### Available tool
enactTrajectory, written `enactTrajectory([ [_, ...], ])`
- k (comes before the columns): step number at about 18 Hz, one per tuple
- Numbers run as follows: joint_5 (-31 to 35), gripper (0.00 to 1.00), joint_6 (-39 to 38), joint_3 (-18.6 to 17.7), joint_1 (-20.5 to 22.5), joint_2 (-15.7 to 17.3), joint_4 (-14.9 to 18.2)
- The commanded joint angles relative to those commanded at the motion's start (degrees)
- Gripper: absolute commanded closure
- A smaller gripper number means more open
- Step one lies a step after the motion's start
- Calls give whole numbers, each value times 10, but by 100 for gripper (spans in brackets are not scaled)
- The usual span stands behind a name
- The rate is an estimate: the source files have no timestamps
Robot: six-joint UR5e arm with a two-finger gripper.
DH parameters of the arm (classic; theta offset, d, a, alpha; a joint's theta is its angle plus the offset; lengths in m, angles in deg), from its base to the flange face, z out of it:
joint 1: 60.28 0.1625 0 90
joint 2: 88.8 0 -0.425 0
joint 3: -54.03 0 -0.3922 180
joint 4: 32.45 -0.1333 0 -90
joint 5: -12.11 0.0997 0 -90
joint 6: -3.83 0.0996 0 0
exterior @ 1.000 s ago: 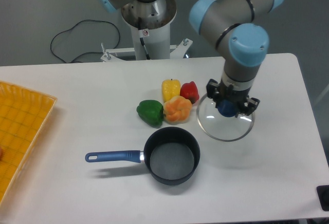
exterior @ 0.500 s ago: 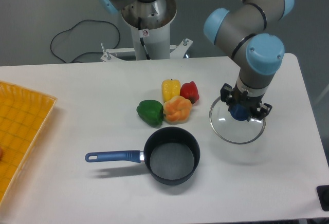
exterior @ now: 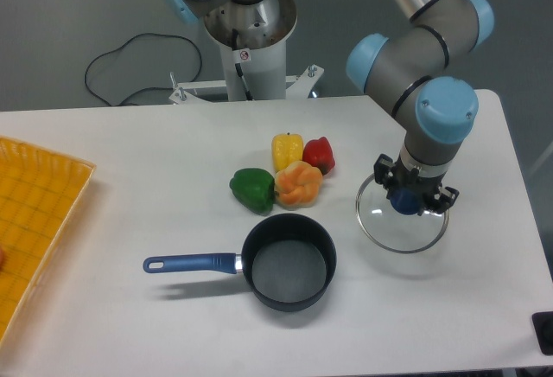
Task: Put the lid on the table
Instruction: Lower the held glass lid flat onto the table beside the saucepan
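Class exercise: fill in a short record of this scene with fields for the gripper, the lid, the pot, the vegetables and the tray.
gripper: shut on the lid's blue knob
lid: clear glass, right of the saucepan, low over or on the table; contact unclear
saucepan: uncovered, empty, blue handle pointing left
peppers: green, orange, yellow, red, clustered behind the saucepan
yellow tray: left edge

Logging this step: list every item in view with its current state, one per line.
lid: off the pot, gripped by its knob, low over the table
gripper: shut on lid
saucepan: uncovered, empty, upright
four peppers: clustered, loose on the table
yellow tray: at left edge
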Motion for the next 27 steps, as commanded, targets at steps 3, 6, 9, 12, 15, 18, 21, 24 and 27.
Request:
enactTrajectory([
  [3, 0, 43, 0, 1, 0, -9, -6],
  [6, -2, 43, -1, 1, -1, -16, -11],
  [9, -3, 43, -3, 1, -2, -20, -12],
  [12, -4, 43, -13, 1, -4, -25, -13],
  [15, -6, 43, -19, 1, -4, -27, -13],
  [18, -16, 43, -22, 1, -5, -33, -14],
  [21, -17, 43, -28, 1, -11, -36, -24],
  [24, -16, 43, -32, 1, -11, -40, -26],
  [27, -16, 43, -33, 1, -12, -40, -28],
])
